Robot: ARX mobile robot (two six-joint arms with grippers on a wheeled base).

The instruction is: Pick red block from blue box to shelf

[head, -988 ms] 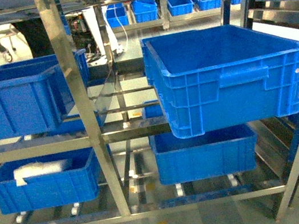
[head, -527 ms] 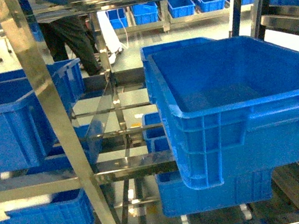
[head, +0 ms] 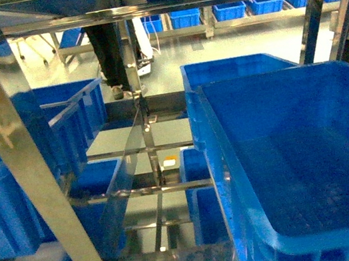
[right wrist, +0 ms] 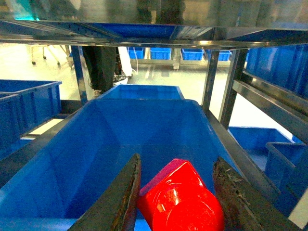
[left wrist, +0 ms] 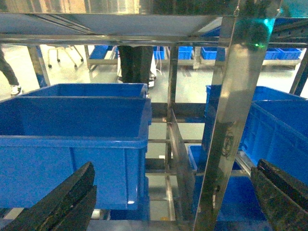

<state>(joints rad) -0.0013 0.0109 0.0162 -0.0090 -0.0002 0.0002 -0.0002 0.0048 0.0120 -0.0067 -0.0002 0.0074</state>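
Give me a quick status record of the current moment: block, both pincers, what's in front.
red block: between the right pincer fingers, over a bright blue crate
right pincer: shut on the block
left pincer: open, empty, facing a steel upright of the shelf
shelf: close ahead, blue crates on its tiers
large crate on the right: interior looks empty in the head view
blue box: turquoise tub not in view

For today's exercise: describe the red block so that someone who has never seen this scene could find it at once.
Start at the steel shelf and find the big blue crate on its right side. Just above that crate's near edge, the right gripper holds the red block between its dark fingers. It is the only glossy red thing among blue crates.
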